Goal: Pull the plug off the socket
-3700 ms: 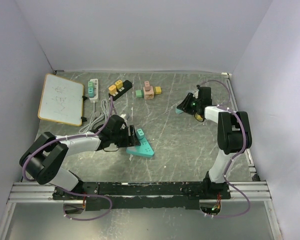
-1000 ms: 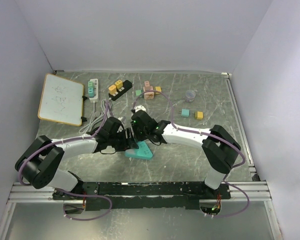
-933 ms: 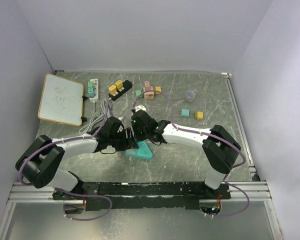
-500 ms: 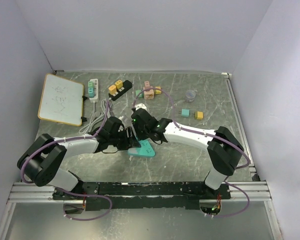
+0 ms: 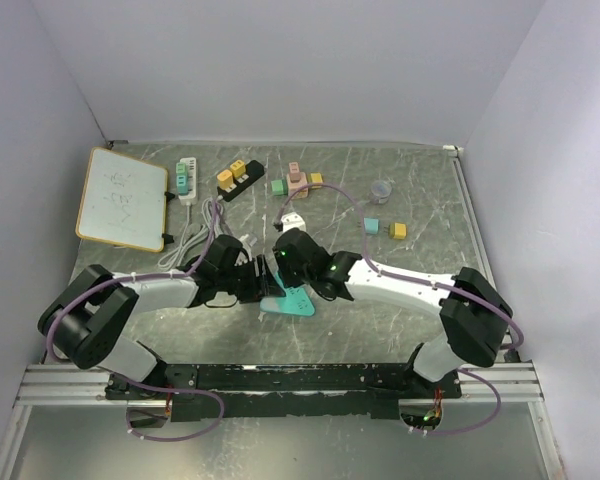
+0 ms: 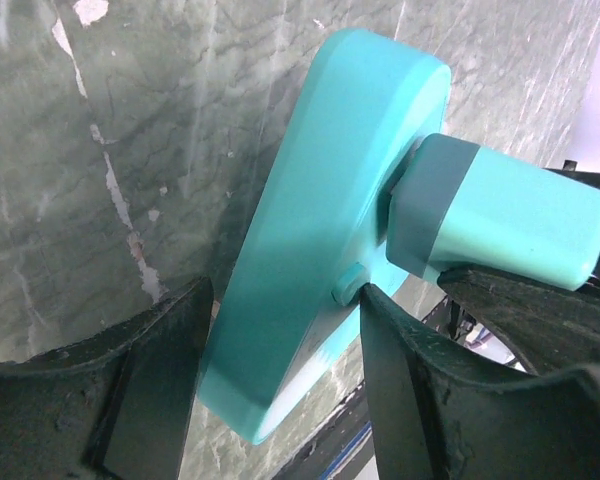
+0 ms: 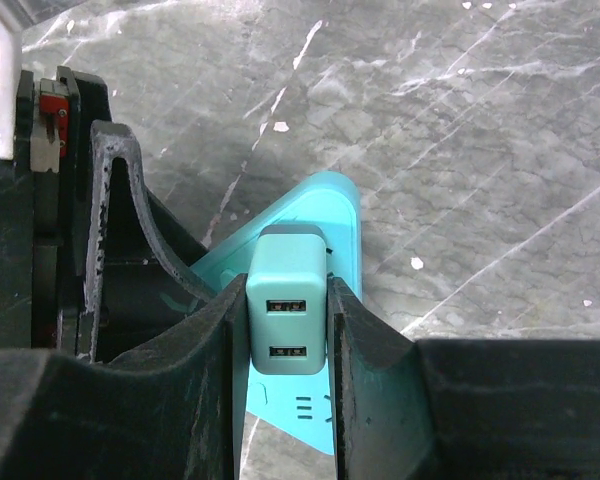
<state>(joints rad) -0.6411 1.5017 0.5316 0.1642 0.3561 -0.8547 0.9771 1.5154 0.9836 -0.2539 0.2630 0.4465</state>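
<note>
Teal socket (image 6: 310, 230), mid-scene, clamped edgewise in left gripper (image 6: 280, 335); matching plug (image 7: 286, 310) seated in it, pinched by right gripper (image 7: 286, 335). Risk: smooth socket slips the clamp and lifts with plug.

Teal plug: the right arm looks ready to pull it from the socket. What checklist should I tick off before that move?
1. The right fingers clamp both sides of the plug: ok.
2. The left fingers brace the socket on both sides: ok.
3. The plug sits fully in the socket, no prongs showing: ok.
4. The socket lies flat on the table: cannot tell.
5. Both grips are firm enough not to slip: cannot tell.
</note>
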